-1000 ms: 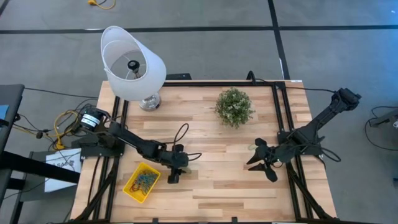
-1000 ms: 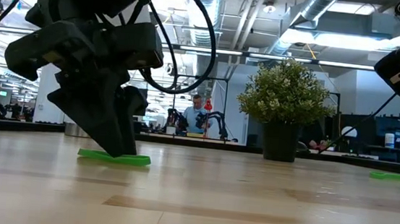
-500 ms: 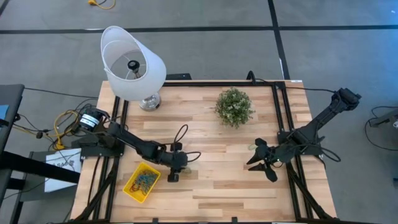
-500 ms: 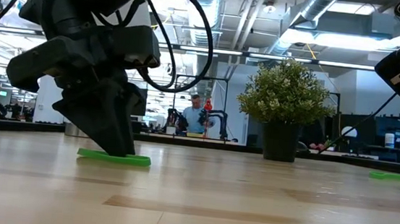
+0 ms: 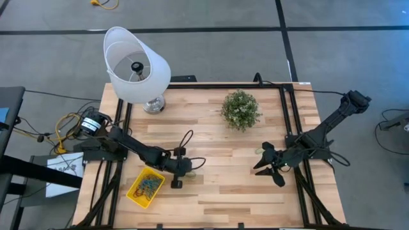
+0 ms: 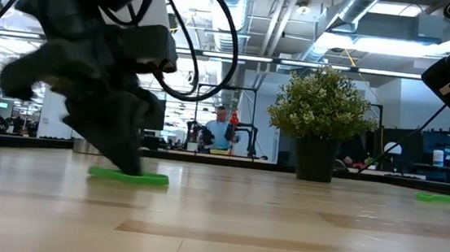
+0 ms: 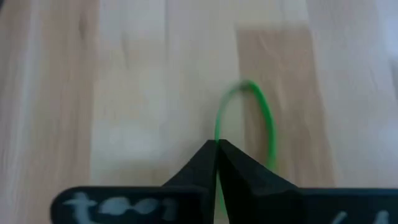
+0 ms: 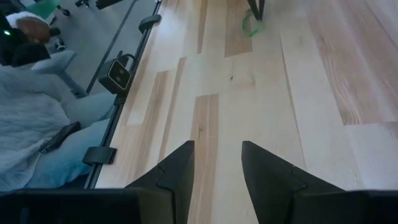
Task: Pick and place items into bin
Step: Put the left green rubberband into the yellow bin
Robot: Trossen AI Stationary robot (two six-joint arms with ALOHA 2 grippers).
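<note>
A thin green loop (image 7: 245,121), one of the items, lies flat on the wooden table (image 5: 217,198), just right of the yellow bin (image 5: 146,186). The bin holds several coloured loops. My left gripper (image 5: 176,182) is shut on the loop's end nearest the arm. It is blurred in the low view, where its fingertips stand on the loop (image 6: 128,176). My right gripper (image 5: 265,167) hangs open above the table's right part with nothing between its fingers. A second green loop (image 6: 438,197) lies near it. My left gripper pinches the green loop's thin rim (image 7: 217,138) at the end nearest the arm, between its two shut fingertips. The fingers slant down from the table's left side. The rest of the loop lies flat on the wood beyond the fingertips.
A small potted plant (image 5: 241,110) stands at the far middle, and a white lampshade on a metal base (image 5: 136,66) at the far left corner. Black frame rails (image 5: 289,115) run along the table's sides. A person sits past the near edge (image 8: 37,124).
My left gripper has shut its fingers on the near end of the green loop, which stays on the table where it was. My right gripper has kept still.
</note>
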